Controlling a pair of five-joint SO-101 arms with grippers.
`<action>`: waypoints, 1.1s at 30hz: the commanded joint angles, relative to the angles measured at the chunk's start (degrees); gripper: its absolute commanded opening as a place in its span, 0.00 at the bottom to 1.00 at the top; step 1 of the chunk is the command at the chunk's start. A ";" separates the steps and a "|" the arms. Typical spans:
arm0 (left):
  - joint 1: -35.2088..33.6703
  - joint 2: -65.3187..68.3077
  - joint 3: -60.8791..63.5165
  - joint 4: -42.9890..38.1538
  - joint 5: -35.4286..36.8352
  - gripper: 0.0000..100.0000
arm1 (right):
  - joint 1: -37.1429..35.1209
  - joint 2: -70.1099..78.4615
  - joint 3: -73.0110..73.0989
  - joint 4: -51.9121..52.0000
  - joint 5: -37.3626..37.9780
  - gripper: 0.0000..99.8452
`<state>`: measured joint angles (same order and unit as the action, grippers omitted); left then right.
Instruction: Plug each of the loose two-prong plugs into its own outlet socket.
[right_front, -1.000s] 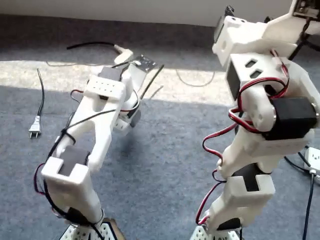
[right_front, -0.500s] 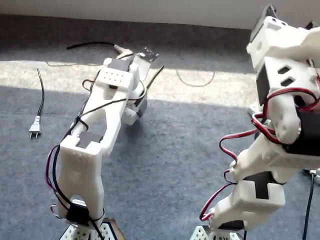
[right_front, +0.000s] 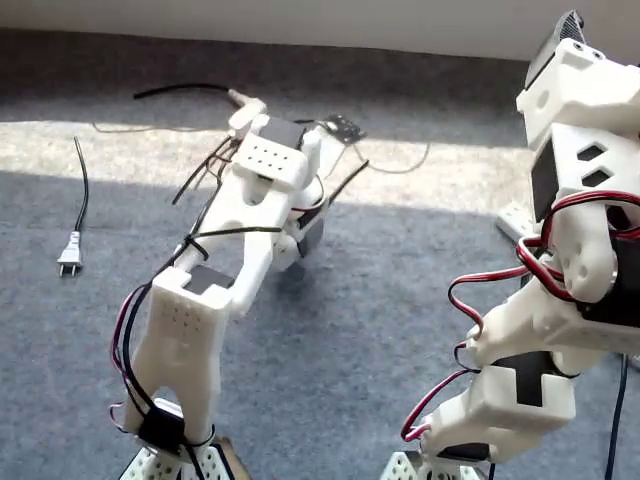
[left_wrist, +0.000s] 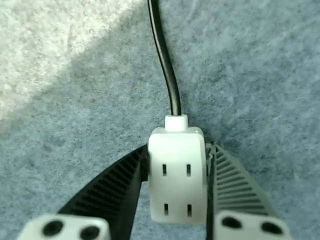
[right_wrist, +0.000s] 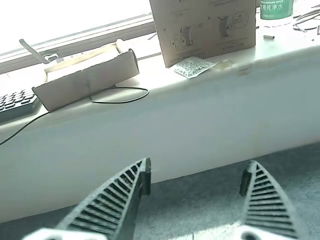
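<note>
In the high view, the bases of two white arms are seen nearest, side by side on a grey carpeted surface (right_front: 330, 330). The left arm (right_front: 250, 200) is stretched forward and low over the carpet.

In the left wrist view, the left gripper (left_wrist: 177, 150) is shown with its black ribbed fingers (left_wrist: 122, 185) clamped on the two long sides of a white outlet socket block (left_wrist: 177, 175). The block's slotted face is turned up and left uncovered. This side grip is judged to be chosen so that the block is steadied while a plug is pushed in. The block's black cord (left_wrist: 165, 60) is trailed away from the fingers across the carpet.

The right arm (right_front: 570, 250) is reared up tall at the right. The right gripper (right_wrist: 197, 165) is held with its fingers apart and nothing between them, aimed at a white wall (right_wrist: 200, 130). It is judged to be kept free to fetch a plug.

Off to the left, a loose white two-prong plug (right_front: 68, 255) is laid flat on the carpet, well apart from both grippers, not yet plugged in. Its black lead (right_front: 82, 190) is run away from the arms.

Farther off, beyond the left arm, a white fitting on a black cable (right_front: 246, 106) is seen; it may be a second plug, though this cannot be told for sure.

Farthest, on the ledge above the wall, a cardboard box (right_wrist: 85, 75) is set.
</note>
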<state>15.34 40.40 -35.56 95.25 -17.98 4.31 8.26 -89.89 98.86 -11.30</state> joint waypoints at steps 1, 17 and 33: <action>-3.47 3.82 -2.07 0.62 -3.78 0.19 | 0.57 -1.63 3.91 2.42 0.70 0.29; -0.48 2.07 -2.15 0.62 -1.05 0.18 | 0.57 -1.71 9.54 2.42 0.70 0.29; -3.38 0.66 -15.52 5.27 4.13 0.28 | 0.57 -1.71 9.54 2.42 0.79 0.29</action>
<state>13.76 46.11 -46.20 98.68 -14.37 4.22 8.35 -80.57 98.86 -11.30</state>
